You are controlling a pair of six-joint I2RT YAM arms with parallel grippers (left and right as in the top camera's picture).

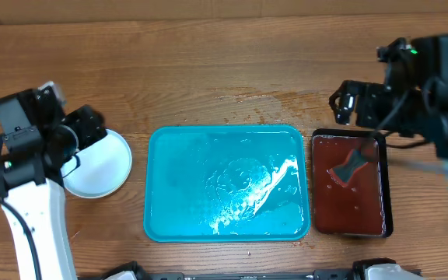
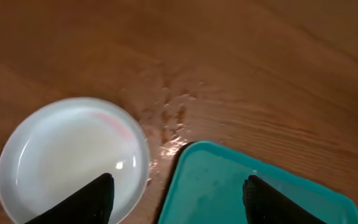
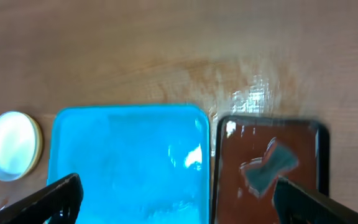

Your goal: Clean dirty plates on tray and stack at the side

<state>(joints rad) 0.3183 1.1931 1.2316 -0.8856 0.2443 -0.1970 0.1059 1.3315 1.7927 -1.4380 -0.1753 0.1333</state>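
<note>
- Left hand [image 2: 178, 180]: open, fingers spread wide, nothing gripped; it hangs over the gap between the plates and the tray
- Plates [image 1: 103, 165]: stacked on the desk [image 1: 208, 70], just beside the tray at its 9 o'clock; the top plate is white, with a faint pink smear near its 1 o'clock rim in the left wrist view; a yellowish edge shows beneath it in the right wrist view; the number in the stack cannot be told
- Tray [image 1: 177, 171]: turquoise, at desk centre, floor wet and glossy
- Right hand [image 3: 178, 182]: open, fingers spread wide, nothing gripped; positioned at 1 o'clock of the tray
- Black tray [image 1: 388, 194]: just beside the tray at its 3 o'clock; holds reddish-brown liquid with a dark bow-tie-shaped piece [image 1: 351, 165] lying in it
- Wet patch [image 1: 278, 105]: on the desk at 12 o'clock of the tray
</note>
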